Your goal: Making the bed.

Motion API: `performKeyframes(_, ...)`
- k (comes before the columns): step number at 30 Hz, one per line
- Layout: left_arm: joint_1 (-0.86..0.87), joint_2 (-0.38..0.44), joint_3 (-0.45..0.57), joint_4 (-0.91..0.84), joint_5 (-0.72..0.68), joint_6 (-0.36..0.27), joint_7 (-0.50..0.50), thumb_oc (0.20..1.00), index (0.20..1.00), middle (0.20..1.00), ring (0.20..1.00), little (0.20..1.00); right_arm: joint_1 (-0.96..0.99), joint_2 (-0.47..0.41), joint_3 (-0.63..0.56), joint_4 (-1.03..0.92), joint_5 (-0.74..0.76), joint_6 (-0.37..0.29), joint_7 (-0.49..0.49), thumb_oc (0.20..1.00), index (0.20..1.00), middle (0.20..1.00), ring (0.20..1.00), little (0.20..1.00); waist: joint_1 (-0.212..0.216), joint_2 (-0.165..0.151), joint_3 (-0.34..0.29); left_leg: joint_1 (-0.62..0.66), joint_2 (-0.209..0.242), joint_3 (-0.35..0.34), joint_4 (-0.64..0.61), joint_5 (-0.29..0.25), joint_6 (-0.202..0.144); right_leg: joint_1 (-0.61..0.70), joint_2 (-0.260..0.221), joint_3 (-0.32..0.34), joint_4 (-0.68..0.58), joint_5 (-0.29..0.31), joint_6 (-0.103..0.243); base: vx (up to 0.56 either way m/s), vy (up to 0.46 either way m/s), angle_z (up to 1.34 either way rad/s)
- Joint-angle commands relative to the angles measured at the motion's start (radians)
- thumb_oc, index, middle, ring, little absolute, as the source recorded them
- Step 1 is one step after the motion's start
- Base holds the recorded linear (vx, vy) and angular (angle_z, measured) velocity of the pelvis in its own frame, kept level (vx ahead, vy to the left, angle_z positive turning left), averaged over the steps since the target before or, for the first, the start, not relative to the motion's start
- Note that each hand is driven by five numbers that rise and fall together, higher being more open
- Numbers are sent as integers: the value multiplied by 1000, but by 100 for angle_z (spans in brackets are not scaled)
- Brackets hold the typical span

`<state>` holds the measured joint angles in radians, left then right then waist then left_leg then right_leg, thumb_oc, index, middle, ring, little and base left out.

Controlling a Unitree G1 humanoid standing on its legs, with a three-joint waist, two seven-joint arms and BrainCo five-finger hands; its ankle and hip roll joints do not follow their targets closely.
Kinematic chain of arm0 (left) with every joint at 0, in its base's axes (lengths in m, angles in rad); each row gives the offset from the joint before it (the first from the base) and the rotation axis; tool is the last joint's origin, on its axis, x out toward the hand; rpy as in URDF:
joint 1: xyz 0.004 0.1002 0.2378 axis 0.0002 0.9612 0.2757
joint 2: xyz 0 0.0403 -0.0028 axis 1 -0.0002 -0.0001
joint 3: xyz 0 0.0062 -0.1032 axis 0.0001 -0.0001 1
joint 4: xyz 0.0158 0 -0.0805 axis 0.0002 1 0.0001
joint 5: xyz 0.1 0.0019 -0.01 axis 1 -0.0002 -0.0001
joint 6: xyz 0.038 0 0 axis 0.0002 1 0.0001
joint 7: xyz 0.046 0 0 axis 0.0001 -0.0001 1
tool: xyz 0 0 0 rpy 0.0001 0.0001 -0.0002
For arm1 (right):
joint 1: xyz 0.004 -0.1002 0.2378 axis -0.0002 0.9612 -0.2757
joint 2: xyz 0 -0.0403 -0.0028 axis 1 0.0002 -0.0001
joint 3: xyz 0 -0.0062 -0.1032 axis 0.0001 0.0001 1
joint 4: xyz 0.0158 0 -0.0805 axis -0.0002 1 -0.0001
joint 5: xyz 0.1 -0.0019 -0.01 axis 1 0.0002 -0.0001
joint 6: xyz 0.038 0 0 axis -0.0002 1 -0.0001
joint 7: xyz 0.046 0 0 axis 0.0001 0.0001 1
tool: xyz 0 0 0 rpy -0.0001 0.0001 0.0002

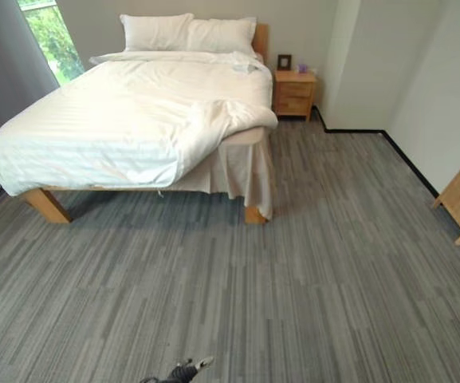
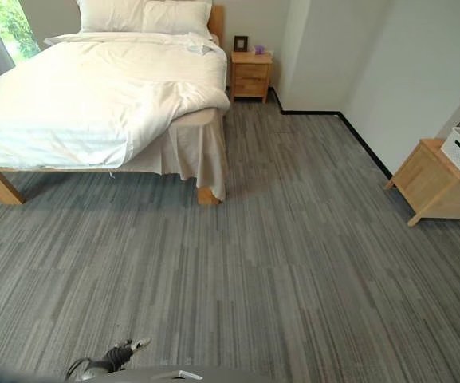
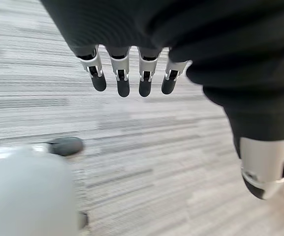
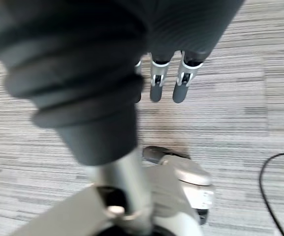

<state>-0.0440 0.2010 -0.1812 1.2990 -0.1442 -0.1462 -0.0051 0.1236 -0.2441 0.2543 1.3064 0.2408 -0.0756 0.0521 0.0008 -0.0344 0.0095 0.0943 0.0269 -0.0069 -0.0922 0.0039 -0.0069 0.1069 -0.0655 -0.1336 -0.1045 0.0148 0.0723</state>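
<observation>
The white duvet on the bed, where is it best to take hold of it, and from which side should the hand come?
Probably the folded-back corner of the white duvet, near the bed's foot on the nightstand side. It lies bunched there, baring the bed skirt, so that edge wants pulling straight. Come from the carpeted side, where the floor is open. The left hand hangs open, holding nothing.

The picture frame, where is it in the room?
The picture frame stands on the nightstand, to the right of the bed's pillows, at the far wall.

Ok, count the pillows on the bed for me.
2. One pillow lies at the head of the bed on the window side, the other pillow beside it, nearer the nightstand. Any beneath are hidden.
</observation>
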Motion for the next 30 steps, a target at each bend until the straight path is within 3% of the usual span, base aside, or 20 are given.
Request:
performKeyframes(1, -96, 2, 5, 69, 31, -24, 13, 1000, 1000, 1000, 1000, 1000, -141, 48, 25, -7, 13, -54, 10, 1000, 1000, 1000, 1000, 1000, -2, -49, 25, 5, -55, -12, 5, -12, 26, 39, -17, -8, 19, 0, 6, 0, 0, 0)
performKeyframes(6, -87, 2, 53, 60, -56, -31, 13, 1000, 1000, 1000, 1000, 1000, -139, 39, 19, -51, 13, -65, -2, 1000, 1000, 1000, 1000, 1000, 0, -53, 19, 13, -54, -9, 5, -18, 26, 45, -19, -5, 18, -3, 6, 0, 0, 0)
performKeyframes(8, -77, 38, 29, -145, -92, -72, 38, 1000, 1000, 1000, 1000, 1000, -122, -1, -13, -252, 60, -92, -33, 1000, 1000, 1000, 1000, 1000, -1, -50, 25, 12, -54, -11, 5, -16, 26, 44, -19, -8, 18, -1, 10, 0, 0, 0)
performKeyframes(10, -71, 49, 33, -205, -116, -81, 43, 1000, 1000, 1000, 1000, 1000, -118, -14, -23, -325, 62, -99, -43, 1000, 1000, 1000, 1000, 1000, 0, -50, 27, 11, -54, -11, 5, -15, 26, 43, -19, -8, 18, 0, 11, 0, 0, 0)
performKeyframes(14, -56, 99, 73, -534, -163, -131, 105, 1000, 1000, 1000, 1000, 1000, -117, -75, -93, -663, 65, -151, -88, 1000, 1000, 1000, 1000, 1000, 0, -45, 37, 6, -57, -12, 5, -11, 29, 38, -23, -12, 21, 3, 17, -22, 14, -10)
performKeyframes(17, -58, 110, 74, -607, -128, -134, 125, 1000, 1000, 1000, 1000, 1000, -113, -86, -114, -708, 37, -164, -108, 1000, 1000, 1000, 1000, 1000, 0, -43, 39, 6, -57, -13, 5, -12, 30, 40, -24, -13, 21, 2, 17, -2, 5, 2)
performKeyframes(21, -37, 127, 123, -817, -162, -160, 132, 1000, 1000, 1000, 1000, 1000, -92, -97, -172, -909, 30, -206, -112, 1000, 1000, 1000, 1000, 1000, 0, -40, 44, 6, -58, -13, 5, -15, 33, 39, -28, -12, 21, 2, 19, -2, 10, 7)
performKeyframes(30, -17, 110, 128, -881, -188, -161, 100, 1000, 1000, 1000, 1000, 1000, -65, -96, -148, -948, -3, -204, -76, 1000, 1000, 1000, 1000, 1000, -1, -38, 51, 8, -58, -11, 5, -15, 34, 40, -29, -11, 22, 1, 17, 1, 2, 2)
